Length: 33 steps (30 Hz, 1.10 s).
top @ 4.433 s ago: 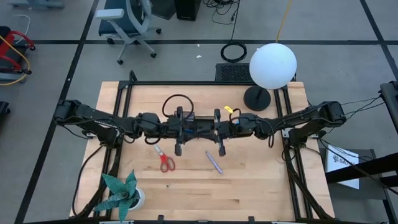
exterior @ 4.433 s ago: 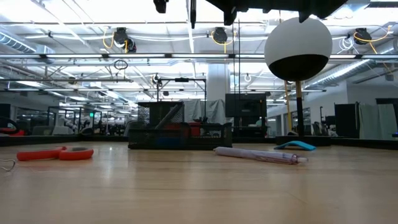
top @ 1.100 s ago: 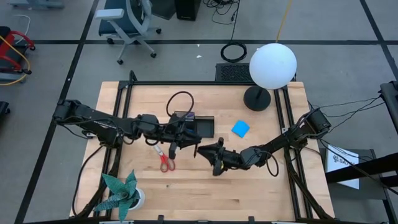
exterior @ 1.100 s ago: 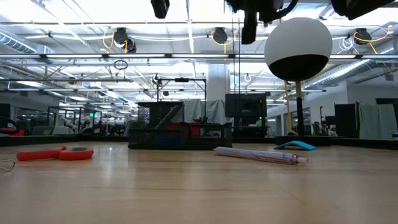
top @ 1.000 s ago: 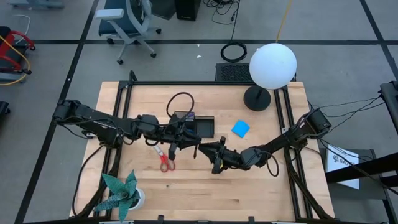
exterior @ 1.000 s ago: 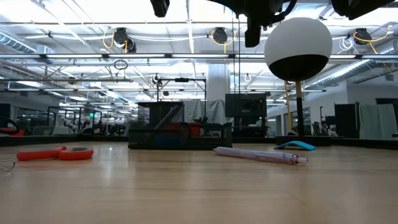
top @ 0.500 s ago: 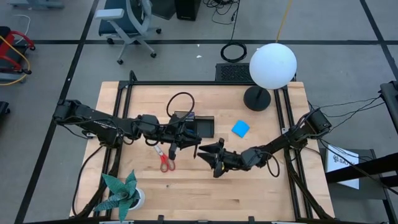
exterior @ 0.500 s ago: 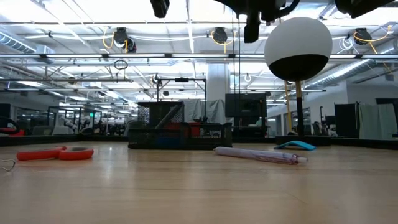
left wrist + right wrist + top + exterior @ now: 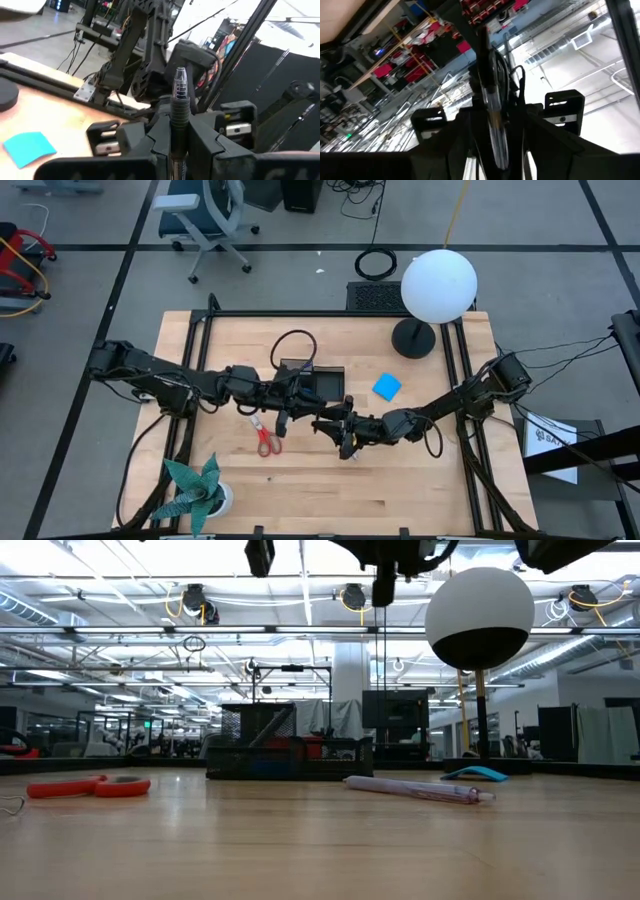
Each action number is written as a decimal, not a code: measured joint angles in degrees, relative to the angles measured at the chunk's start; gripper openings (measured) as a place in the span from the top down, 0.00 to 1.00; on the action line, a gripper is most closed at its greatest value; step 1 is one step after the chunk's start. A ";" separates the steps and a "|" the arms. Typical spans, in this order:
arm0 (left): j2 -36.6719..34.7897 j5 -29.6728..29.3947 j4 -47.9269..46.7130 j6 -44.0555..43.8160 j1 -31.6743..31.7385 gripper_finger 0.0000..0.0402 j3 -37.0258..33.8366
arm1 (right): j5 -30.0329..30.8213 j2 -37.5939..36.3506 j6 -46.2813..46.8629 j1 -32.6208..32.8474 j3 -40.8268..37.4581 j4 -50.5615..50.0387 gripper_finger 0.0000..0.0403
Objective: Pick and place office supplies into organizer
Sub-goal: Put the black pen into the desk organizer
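My left gripper (image 9: 172, 137) reaches level over the table's middle (image 9: 298, 410), shut on a dark pen (image 9: 179, 107) with a clear end. My right gripper (image 9: 495, 127) faces it from the right (image 9: 328, 425). It is open, its fingers (image 9: 106, 140) standing on either side of that pen without touching it. A purple pen (image 9: 415, 789) lies flat on the table. Red-handled scissors (image 9: 265, 435) lie left of the grippers. A blue notepad (image 9: 387, 387) lies beside the black organizer (image 9: 320, 383). My left gripper pinches the pen's dark barrel (image 9: 176, 131) between its two fingers. The pen runs along the fingers, and its clear end (image 9: 180, 80) sticks out past them toward my right gripper. It is held about level, clear of the table.
A lamp with a white globe (image 9: 438, 285) and a round black base (image 9: 412, 338) stands at the far right. A teal paper plant (image 9: 195, 492) sits at the near left corner. A black frame rail (image 9: 200, 380) runs along the table's sides.
My right gripper has opened: its fingers, close together a second ago, now stand spread in front of my left gripper. It has also turned a long way round.
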 joint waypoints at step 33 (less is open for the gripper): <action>0.80 -1.61 2.36 0.98 0.24 0.80 -0.01 | 2.55 0.06 15.28 1.48 1.00 -3.85 0.91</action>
